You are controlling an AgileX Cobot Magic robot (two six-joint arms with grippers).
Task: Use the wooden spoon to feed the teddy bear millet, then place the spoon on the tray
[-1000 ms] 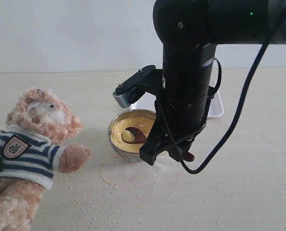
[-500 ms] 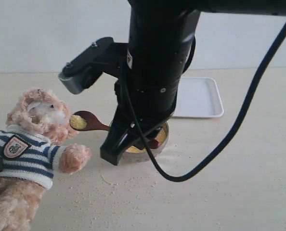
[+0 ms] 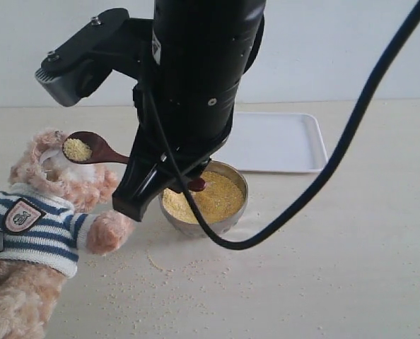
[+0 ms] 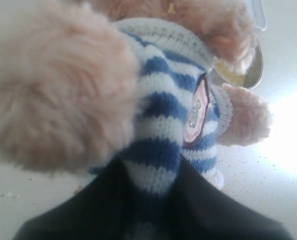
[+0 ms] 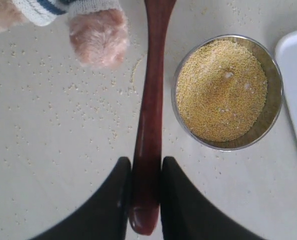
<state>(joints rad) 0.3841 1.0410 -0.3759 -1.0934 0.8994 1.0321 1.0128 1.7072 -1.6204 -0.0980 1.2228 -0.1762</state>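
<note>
The teddy bear [image 3: 47, 205] lies at the left in its striped shirt. My left gripper [image 4: 151, 170] is shut on the shirt's knit at the bear's body [image 4: 173, 100]. My right gripper [image 3: 157, 185] is shut on the end of the wooden spoon's handle [image 5: 151, 115]. The spoon [image 3: 90, 150] is held out level, and its bowl carries a small heap of millet right at the bear's face. More millet [image 3: 206, 194] fills the round steel bowl [image 5: 276, 110] beside the bear's paw [image 5: 99, 37]. The white tray [image 3: 273, 141] lies behind the bowl.
Loose millet grains [image 3: 175, 272] are scattered over the beige table in front of the bowl and under the spoon. The right arm's thick black cable [image 3: 351, 134] loops down beside the bowl. The tray's corner [image 5: 296, 85] shows next to the bowl.
The right arm has lifted the spoon out of the steel bowl and carried it left and up, from the bowl to the bear's face, with millet in it. The left gripper has stayed put.
</note>
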